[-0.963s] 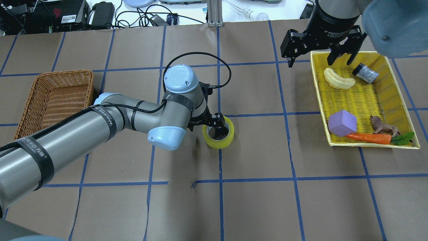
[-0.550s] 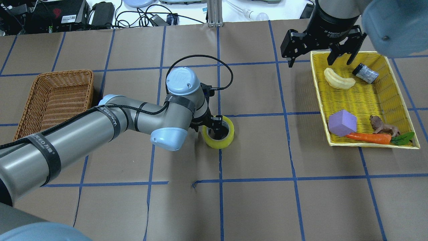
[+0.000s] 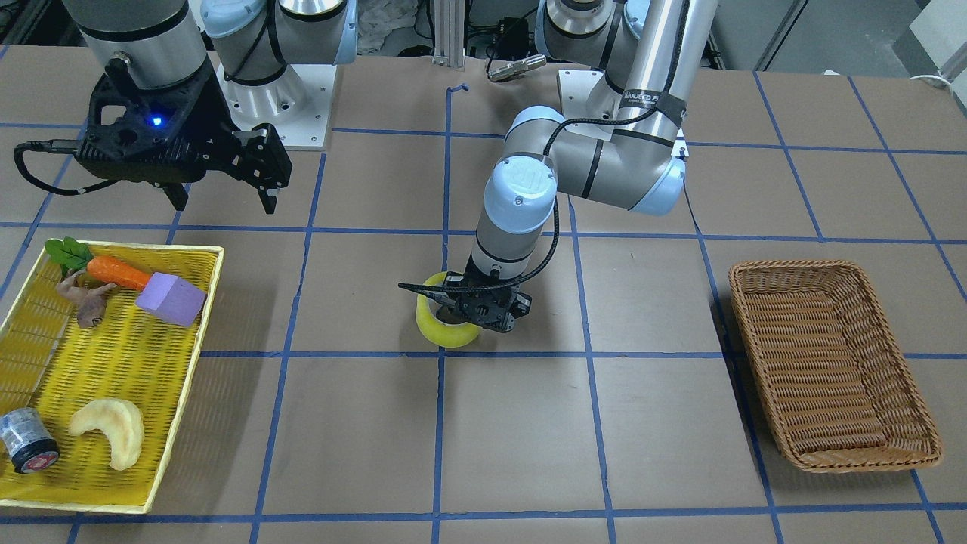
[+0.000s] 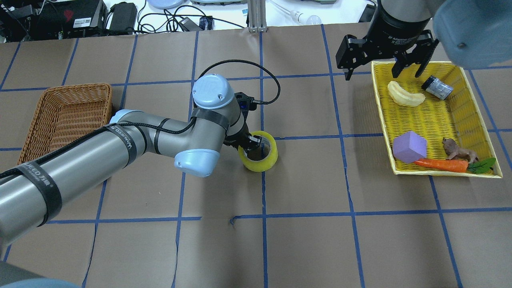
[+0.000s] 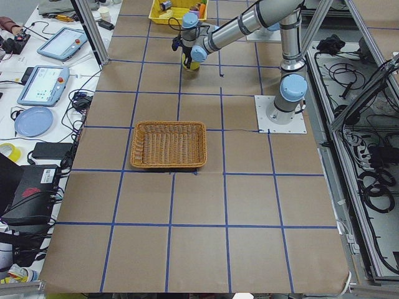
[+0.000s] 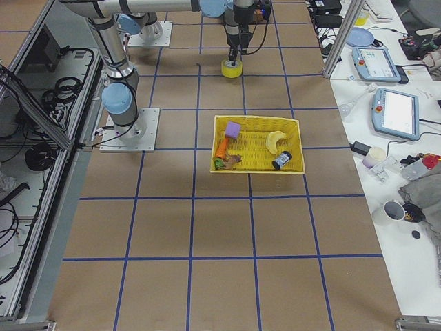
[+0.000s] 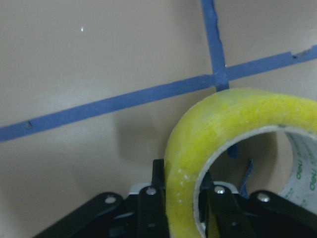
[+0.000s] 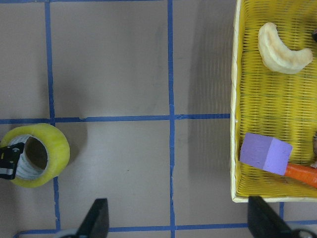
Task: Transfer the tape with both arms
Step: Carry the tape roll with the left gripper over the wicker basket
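The yellow-green tape (image 4: 262,165) is near the table's middle by a blue line crossing, and shows in the front view (image 3: 442,331) and the right wrist view (image 8: 55,148). My left gripper (image 4: 251,145) is shut on the tape's wall, one finger inside the core and one outside. The left wrist view shows this close up, with the tape (image 7: 218,129) between the black fingers (image 7: 147,210). The roll looks tilted and slightly raised. My right gripper (image 4: 382,74) is open and empty, above the far end of the yellow tray (image 4: 378,104); it also shows in the front view (image 3: 225,200).
The yellow tray holds a banana (image 4: 405,96), a dark cylinder (image 4: 438,87), a purple cube (image 4: 409,147), a carrot (image 4: 442,164) and a toy animal (image 4: 458,150). An empty wicker basket (image 4: 64,120) stands at the left, behind my left arm's forearm.
My left gripper has shifted slightly left and away, and the tape has moved with it and tilted. The right arm has not moved.
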You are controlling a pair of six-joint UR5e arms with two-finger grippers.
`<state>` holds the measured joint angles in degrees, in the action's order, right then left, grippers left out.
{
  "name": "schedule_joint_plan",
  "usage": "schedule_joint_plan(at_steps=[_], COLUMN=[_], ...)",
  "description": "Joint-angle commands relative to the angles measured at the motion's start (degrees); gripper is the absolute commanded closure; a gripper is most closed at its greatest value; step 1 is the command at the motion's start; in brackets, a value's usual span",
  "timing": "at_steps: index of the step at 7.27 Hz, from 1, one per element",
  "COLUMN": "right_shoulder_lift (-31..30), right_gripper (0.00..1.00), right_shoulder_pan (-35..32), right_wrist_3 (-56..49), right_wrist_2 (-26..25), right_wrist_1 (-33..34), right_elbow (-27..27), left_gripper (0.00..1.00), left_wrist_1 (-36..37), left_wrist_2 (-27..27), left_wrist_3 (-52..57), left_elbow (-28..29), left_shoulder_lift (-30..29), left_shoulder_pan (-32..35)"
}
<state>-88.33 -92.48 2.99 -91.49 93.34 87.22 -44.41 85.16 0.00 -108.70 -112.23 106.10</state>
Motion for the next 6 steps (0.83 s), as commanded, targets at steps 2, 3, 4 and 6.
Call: schedule_joint_plan(at_steps=[2, 3, 4, 6], right_shoulder_lift=[0.0, 0.0, 0.0, 0.0], right_gripper=[0.0, 0.0, 0.0, 0.0], right_shoulder_pan=[-0.06, -0.06, -0.06, -0.15], right_wrist_3=[0.0, 0.0, 0.0, 0.0], right_wrist_2=[0.0, 0.0, 0.0, 0.0], right_wrist_1=[0.0, 0.0, 0.09, 0.09], right_elbow=[-0.03, -0.03, -0.03, -0.03], left_gripper=[1.0, 1.0, 1.0, 1.0], left_wrist_1=[-3.93, -8.81, -10.86, -10.01], left_wrist_2=[4.89, 8.59, 9.06, 8.19], left_wrist_3=[8.29, 10.52, 11.16, 22.08], left_elbow=[0.15, 0.59, 0.94, 0.85], left_shoulder_lift=[6.48, 9.29, 11.23, 11.78], left_shoulder_pan=[-9.12, -12.72, -17.2, -30.79])
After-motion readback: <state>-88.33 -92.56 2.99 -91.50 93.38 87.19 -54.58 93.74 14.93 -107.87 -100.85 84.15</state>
